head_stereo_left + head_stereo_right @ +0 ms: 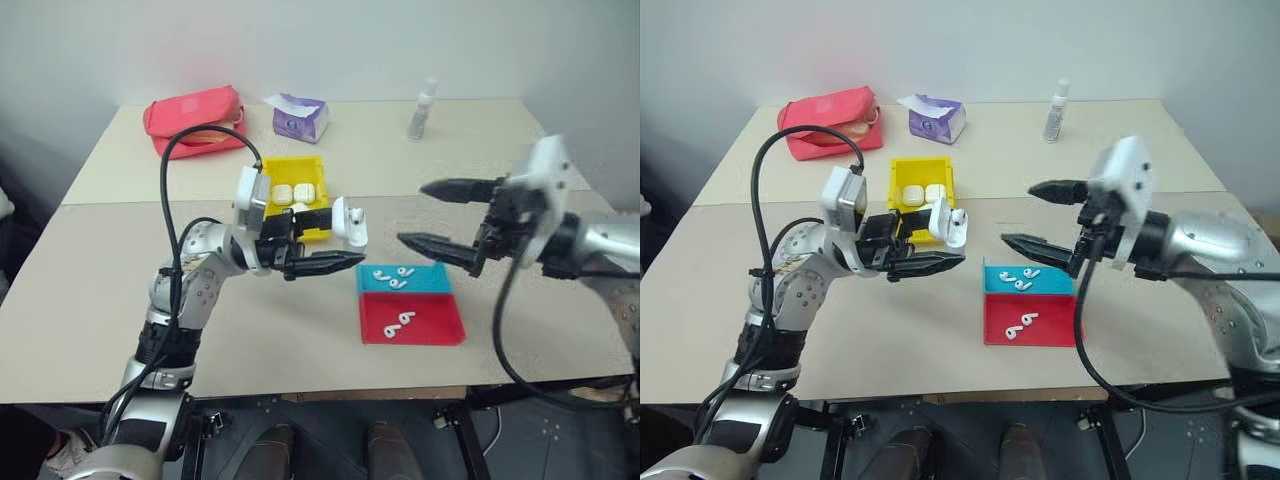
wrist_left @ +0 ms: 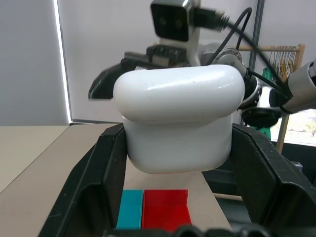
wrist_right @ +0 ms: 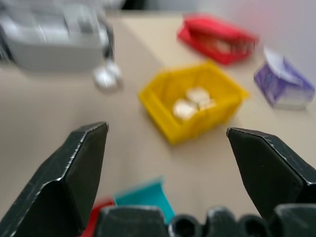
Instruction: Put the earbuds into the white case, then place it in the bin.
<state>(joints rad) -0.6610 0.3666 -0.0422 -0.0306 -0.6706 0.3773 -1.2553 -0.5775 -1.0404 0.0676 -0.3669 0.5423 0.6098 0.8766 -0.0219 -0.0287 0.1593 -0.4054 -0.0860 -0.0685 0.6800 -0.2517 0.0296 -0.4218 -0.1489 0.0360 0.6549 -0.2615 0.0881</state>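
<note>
My left gripper (image 1: 345,238) is shut on the white case (image 1: 350,222), holding it in the air just right of the bin (image 1: 295,163). The left wrist view shows the case (image 2: 180,118) clamped between both fingers, lid up. The yellow bin holds three more white cases (image 1: 292,192). Tiny white earbuds (image 1: 393,276) lie in the blue tray (image 1: 435,282), and more earbuds (image 1: 397,320) lie in the red tray (image 1: 435,328). My right gripper (image 1: 411,212) hangs open and empty above the trays, to the right of the held case. In the right wrist view the bin (image 3: 197,106) lies ahead between the spread fingers.
At the back of the table lie a red pouch (image 1: 195,118), a purple tissue pack (image 1: 300,117) and a small bottle (image 1: 423,108). The two trays sit close to the table's front edge.
</note>
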